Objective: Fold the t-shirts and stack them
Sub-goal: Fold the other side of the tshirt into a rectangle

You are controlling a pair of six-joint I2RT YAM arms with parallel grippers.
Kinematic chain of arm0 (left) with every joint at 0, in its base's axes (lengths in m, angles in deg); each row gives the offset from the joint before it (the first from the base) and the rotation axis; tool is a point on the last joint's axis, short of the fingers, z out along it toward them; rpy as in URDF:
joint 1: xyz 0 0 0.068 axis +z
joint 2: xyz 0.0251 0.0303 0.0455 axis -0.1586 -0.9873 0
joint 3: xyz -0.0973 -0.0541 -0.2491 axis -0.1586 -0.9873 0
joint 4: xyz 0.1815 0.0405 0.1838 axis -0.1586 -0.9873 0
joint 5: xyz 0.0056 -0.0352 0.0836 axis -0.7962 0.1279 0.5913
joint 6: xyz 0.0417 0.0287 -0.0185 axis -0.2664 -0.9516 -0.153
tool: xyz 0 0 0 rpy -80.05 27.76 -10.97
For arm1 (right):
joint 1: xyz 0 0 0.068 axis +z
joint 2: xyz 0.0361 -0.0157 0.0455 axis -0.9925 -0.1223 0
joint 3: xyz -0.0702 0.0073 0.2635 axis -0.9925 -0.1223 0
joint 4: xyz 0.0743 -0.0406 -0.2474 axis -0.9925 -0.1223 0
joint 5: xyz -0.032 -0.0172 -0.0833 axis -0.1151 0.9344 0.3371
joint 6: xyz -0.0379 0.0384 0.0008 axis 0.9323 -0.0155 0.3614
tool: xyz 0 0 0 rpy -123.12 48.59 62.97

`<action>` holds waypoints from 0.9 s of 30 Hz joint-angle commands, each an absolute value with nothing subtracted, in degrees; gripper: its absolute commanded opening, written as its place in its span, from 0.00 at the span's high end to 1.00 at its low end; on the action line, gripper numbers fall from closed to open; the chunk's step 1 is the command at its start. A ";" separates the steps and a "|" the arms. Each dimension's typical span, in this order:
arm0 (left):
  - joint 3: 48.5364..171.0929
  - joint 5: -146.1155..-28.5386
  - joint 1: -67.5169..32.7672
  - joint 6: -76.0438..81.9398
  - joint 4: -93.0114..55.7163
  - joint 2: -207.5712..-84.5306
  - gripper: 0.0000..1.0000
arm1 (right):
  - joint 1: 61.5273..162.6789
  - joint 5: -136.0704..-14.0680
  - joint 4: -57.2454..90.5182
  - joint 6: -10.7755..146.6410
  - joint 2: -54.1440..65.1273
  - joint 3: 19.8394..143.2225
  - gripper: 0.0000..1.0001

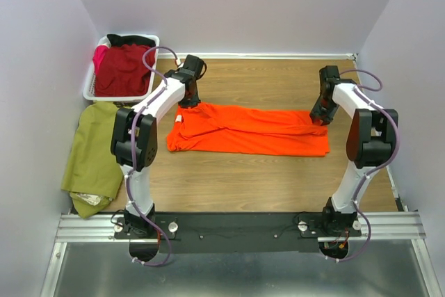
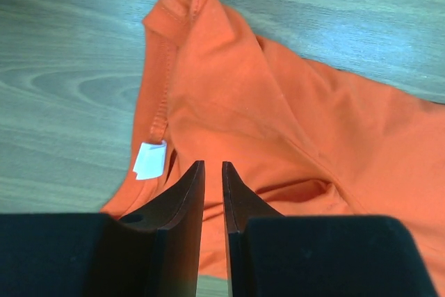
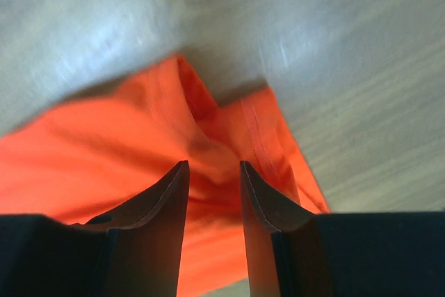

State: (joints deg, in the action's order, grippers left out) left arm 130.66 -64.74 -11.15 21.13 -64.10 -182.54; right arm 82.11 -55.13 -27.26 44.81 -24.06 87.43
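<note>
The left claw (image 2: pixel 213 165) is seen nearly closed over the orange shirt (image 1: pixel 250 130), beside its white tag (image 2: pixel 150 160). No cloth is pinched. The right claw (image 3: pixel 214 163) is set half wide astride a raised hem fold. The shirt is spread across mid-frame on the bench (image 1: pixel 278 186). Both ends should be pinched firmly before being drawn over evenly.

The top view looks steeply down from high behind the near edge, taking in the whole bench (image 1: pixel 229 186). Each wrist view peers along its own jaws, close over opposite ends of the orange t-shirt (image 1: pixel 250 130), which all three views share.
</note>
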 commanded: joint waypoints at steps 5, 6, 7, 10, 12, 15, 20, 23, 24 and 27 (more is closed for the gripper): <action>132.83 -67.29 -11.35 20.11 -63.90 -187.62 0.77 | 82.36 -61.19 -28.73 44.60 -13.90 78.41 0.57; 132.92 -67.20 -11.35 20.02 -63.82 -187.80 0.77 | 82.45 -61.45 -29.43 44.43 -13.19 77.88 0.58; 132.92 -67.11 -11.35 19.93 -63.82 -188.24 0.77 | 82.71 -61.63 -29.70 44.16 -12.57 77.10 0.58; 133.45 -66.85 -11.35 19.76 -64.08 -189.03 0.77 | 82.89 -61.98 -30.49 43.99 -10.73 73.93 0.58; 133.62 -66.85 -11.35 19.58 -64.08 -189.38 0.77 | 82.89 -61.89 -30.67 43.99 -10.11 71.38 0.58; 133.62 -66.67 -11.35 19.32 -64.08 -189.65 0.77 | 82.89 -60.75 -31.02 43.99 -9.93 69.19 0.58; 133.01 -65.80 -11.35 18.88 -64.17 -190.26 0.78 | 82.89 -58.03 -31.28 43.46 -10.72 68.91 0.58; 132.92 -65.44 -11.27 18.79 -64.35 -189.92 0.78 | 82.89 -57.76 -31.28 43.46 -10.20 71.63 0.58; 132.92 -65.62 -11.27 18.70 -64.17 -189.74 0.78 | 82.80 -57.67 -31.28 43.46 -9.93 72.60 0.58; 133.09 -66.32 -11.27 18.18 -63.47 -188.86 0.78 | 82.89 -58.02 -31.55 44.16 -8.88 77.08 0.58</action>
